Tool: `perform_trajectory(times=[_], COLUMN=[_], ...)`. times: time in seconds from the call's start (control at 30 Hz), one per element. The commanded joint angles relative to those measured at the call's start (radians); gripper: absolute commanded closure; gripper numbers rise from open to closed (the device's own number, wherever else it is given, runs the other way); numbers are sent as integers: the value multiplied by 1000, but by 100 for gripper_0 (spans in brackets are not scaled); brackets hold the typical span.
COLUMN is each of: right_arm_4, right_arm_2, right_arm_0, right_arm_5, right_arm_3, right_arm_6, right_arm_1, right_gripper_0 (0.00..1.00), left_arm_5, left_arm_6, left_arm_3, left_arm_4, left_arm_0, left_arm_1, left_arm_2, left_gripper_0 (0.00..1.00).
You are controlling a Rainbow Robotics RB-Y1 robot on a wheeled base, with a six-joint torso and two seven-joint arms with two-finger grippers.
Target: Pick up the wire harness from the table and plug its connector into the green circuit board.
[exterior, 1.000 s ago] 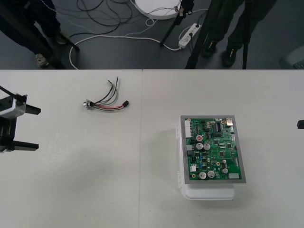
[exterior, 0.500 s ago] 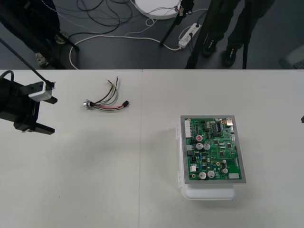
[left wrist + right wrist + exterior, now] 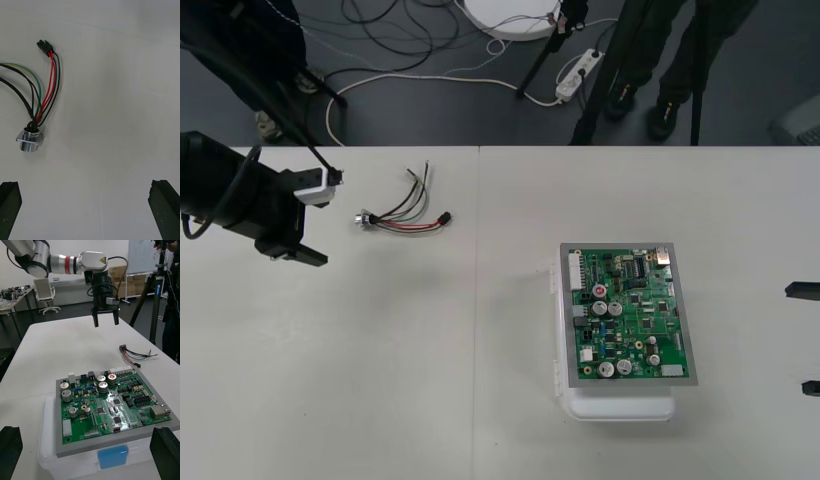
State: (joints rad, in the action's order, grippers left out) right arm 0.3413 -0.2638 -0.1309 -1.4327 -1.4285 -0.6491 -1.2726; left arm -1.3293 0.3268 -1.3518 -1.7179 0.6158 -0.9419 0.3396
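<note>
Step in hand: the approach for the pick-up; nothing is grasped yet and the plugging has not begun.
Left gripper: the left gripper [image 3: 330, 220] hangs over the table [image 3: 380, 380] at the upper left of the front view, its fingers spread wide and holding nothing.
Wire harness: the wire harness [image 3: 402, 215] lies flat on the table in the upper left of the front view, just to the right of the left gripper and not touching it.
Harness ends: the round metal socket [image 3: 363, 220] is the end nearest the left gripper. The small black plug [image 3: 445, 218] is the far end, pointing towards the middle of the frame.
Alignment: from the left wrist, the socket lies ahead of one finger rather than midway between the two, so the harness looks off-centre to the open fingers.
Circuit board: the green circuit board [image 3: 630, 315] sits on its white base [image 3: 620, 405] at the lower right of the front view, well apart from the harness.
Right gripper: the right gripper [image 3: 808, 338] waits at the right edge of the front view, beside the board, fingers spread and empty.
Next move: in my judgement, centre the left gripper over the wires close to the plug, come down and close on them. That leaves the plug free to be steered into the board.
</note>
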Motion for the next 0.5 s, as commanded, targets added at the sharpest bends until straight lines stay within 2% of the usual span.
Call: perform_trajectory(times=[0.03, 0.23, 0.5], right_arm_4=[-50, -88, -108], right_arm_2=[-129, -227, -264], right_arm_0=[114, 197, 246], right_arm_5=[-20, -71, -133], right_arm_3=[48, 88, 117], right_arm_6=[-93, -112, -130], right_arm_1=[-36, -36, -36], right_gripper_0=[0, 0, 0], left_arm_5=[148, 220, 317], left_arm_6=[14, 6, -8], left_arm_3=[42, 48, 51], left_arm_4=[-6, -69, -174], left_arm_0=[87, 110, 151], left_arm_1=[-43, -43, -43], left_arm_2=[67, 96, 191], left_gripper_0=[0, 0, 0])
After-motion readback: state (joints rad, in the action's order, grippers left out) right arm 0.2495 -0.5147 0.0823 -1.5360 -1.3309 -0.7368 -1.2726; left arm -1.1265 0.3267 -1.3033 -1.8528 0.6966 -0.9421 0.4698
